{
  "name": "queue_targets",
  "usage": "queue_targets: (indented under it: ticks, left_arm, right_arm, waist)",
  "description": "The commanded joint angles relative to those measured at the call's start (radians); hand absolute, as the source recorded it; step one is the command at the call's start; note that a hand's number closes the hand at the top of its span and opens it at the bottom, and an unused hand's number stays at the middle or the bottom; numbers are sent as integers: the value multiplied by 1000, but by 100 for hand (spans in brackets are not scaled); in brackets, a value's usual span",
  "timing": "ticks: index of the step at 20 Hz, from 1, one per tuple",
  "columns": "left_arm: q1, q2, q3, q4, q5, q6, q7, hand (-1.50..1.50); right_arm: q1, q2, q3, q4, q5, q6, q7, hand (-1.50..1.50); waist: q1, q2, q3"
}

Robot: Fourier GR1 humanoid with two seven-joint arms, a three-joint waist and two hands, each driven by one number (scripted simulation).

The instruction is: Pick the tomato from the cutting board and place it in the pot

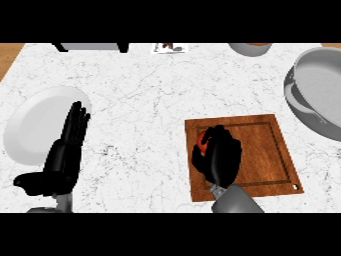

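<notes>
The right hand [219,155] curls round tomato [202,139] on cutting board [265,150]; left hand [64,152] spread above marble counter [151,90].

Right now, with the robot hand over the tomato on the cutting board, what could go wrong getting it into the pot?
First, the right robot hand curls over the tomato and hides most of it; only a red sliver shows at its left, so the hold may be off-centre and the tomato could slip on lifting. Second, the pot stands to the upper right, partly cut off by the view; carried low, the tomato might strike its near rim.
</notes>
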Motion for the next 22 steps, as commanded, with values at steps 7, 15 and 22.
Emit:
queue_targets:
  ticks: [7, 15, 22]
  left_arm:
    - [-3, -10, -20, -7, -2, -11, 16, 0]
    - [-5, -26, -1, 3, -33, 17, 9, 0]
    - [59, -24, 6, -44, -25, -1, -8, 0]
  right_arm:
    - [-198, -197, -54, 53, -467, 409, -597, 150]
    - [-272, -210, -150, -106, -383, 321, -613, 150]
    - [-210, -275, -205, -351, -255, 393, -435, 150]
  waist:
    - [18, 10, 3]
    - [-14, 0, 2]
    - [-18, -2, 2]
